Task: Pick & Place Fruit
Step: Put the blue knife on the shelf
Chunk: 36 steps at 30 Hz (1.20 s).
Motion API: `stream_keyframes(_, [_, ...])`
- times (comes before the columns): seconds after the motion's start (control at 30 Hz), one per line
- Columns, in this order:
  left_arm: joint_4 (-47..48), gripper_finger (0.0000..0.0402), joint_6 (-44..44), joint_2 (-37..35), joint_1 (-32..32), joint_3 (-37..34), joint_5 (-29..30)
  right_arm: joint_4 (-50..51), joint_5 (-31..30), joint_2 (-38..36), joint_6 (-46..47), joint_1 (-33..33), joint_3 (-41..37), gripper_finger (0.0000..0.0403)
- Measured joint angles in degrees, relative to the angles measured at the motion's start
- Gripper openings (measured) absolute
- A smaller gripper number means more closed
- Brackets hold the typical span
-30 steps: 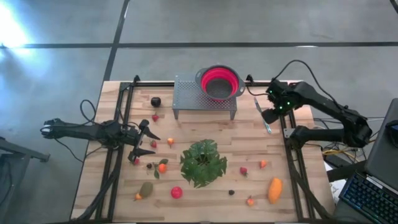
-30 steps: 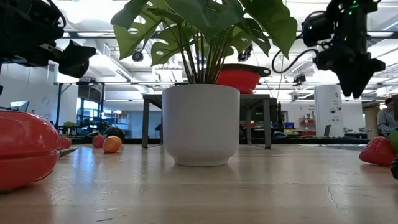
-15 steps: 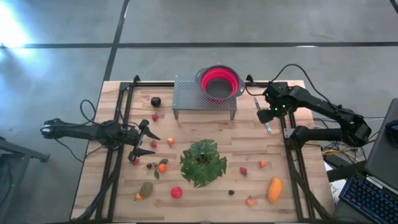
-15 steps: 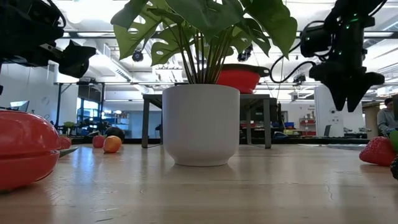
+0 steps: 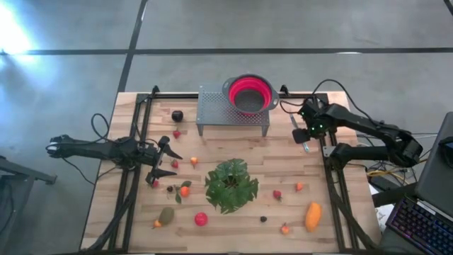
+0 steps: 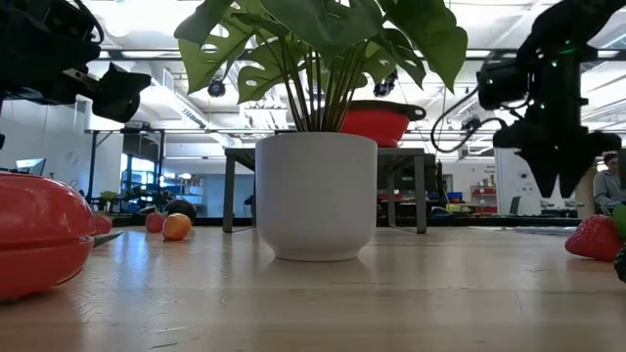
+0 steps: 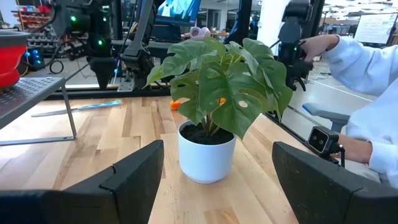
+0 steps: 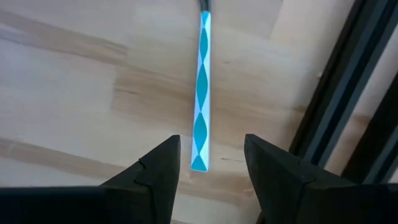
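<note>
Your right gripper (image 8: 207, 177) hangs open-fingered over a teal-patterned stick (image 8: 201, 93) right of the red colander (image 5: 250, 95), holding nothing. The fruit (image 5: 312, 216) lies scattered around the plant (image 5: 231, 184), well short of that colander. Left gripper (image 5: 167, 162) waits open left of the plant; next, I judge, the right one goes on down to the stick.

The right end effector (image 5: 303, 134) hangs just right of the red colander (image 5: 249, 95), pointing down, fingers parted and empty. The left end effector (image 5: 168, 163) waits left of the plant (image 5: 231, 184), fingers apart.
</note>
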State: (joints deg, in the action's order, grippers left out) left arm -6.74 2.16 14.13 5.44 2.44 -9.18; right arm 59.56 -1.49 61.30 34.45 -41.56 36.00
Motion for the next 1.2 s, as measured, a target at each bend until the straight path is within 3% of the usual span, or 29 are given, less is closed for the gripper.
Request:
stream_keyframes(0.43, [0.0, 0.0305, 0.0, 0.0, 0.0, 0.0, 0.0, -7.0, 3.1, 0.0, 0.1, -0.1, -6.7, 0.0205])
stream_keyframes(1.2, [0.0, 0.0305, 0.0, 0.0, 0.0, 0.0, 0.0, -14.1, 2.5, -0.1, 2.2, -0.1, -12.8, 0.0127])
